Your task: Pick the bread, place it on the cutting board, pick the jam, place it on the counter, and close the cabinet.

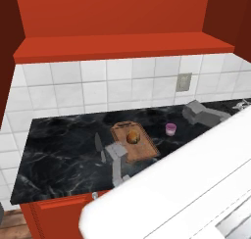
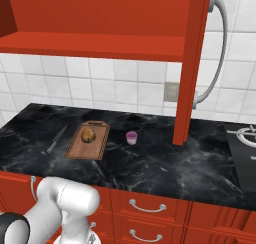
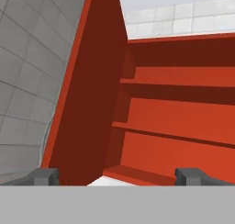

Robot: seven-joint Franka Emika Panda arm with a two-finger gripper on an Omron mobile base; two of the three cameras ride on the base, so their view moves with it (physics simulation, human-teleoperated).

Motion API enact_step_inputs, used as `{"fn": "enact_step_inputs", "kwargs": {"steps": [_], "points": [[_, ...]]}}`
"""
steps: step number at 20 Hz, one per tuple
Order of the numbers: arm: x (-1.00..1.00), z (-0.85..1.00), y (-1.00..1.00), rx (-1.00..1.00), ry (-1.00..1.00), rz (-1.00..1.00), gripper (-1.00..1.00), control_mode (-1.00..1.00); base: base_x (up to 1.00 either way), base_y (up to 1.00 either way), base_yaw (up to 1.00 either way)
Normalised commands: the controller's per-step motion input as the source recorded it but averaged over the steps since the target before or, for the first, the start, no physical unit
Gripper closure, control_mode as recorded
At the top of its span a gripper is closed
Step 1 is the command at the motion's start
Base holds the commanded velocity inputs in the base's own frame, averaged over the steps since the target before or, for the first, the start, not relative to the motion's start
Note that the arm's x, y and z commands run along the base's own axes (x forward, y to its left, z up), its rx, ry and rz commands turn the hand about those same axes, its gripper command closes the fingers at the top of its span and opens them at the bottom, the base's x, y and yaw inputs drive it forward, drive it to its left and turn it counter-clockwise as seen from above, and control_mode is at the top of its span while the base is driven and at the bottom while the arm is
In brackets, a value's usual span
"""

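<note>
The gripper (image 3: 114,177), fingers spread wide and holding nothing, faces the open cabinet (image 3: 174,113); its door (image 3: 87,90) stands at 11 o'clock. Down on the counter (image 2: 165,163), the bread (image 2: 88,135) sits on the board (image 2: 89,140), the jam (image 2: 131,137) at the board's 3 o'clock.

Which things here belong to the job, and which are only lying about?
Job things:
bread, on the board
board
jam, on the counter beside the board
counter
cabinet, door open
gripper, jaws apart, facing the open cabinet

Lying about:
knife, left of the board
wall outlet
stove
</note>
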Motion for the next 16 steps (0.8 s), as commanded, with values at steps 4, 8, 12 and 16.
{"fn": "enact_step_inputs", "kwargs": {"steps": [4, 8, 12, 16], "points": [[0.0, 0.0, 0.33, 0.0, 0.02, 0.04, -1.0, -1.0, 0.0, 0.0, 0.0], [0.0, -0.03, 0.3, 0.0, 0.03, 0.04, -1.0, -1.0, 0.0, 0.0, 0.0], [0.0, -0.08, 0.3, 0.0, 0.03, 0.03, -1.0, -1.0, 0.0, 0.0, 0.0], [0.0, -0.07, 0.26, 0.0, 0.04, 0.03, -1.0, -1.0, 0.0, 0.0, 0.0]]}}
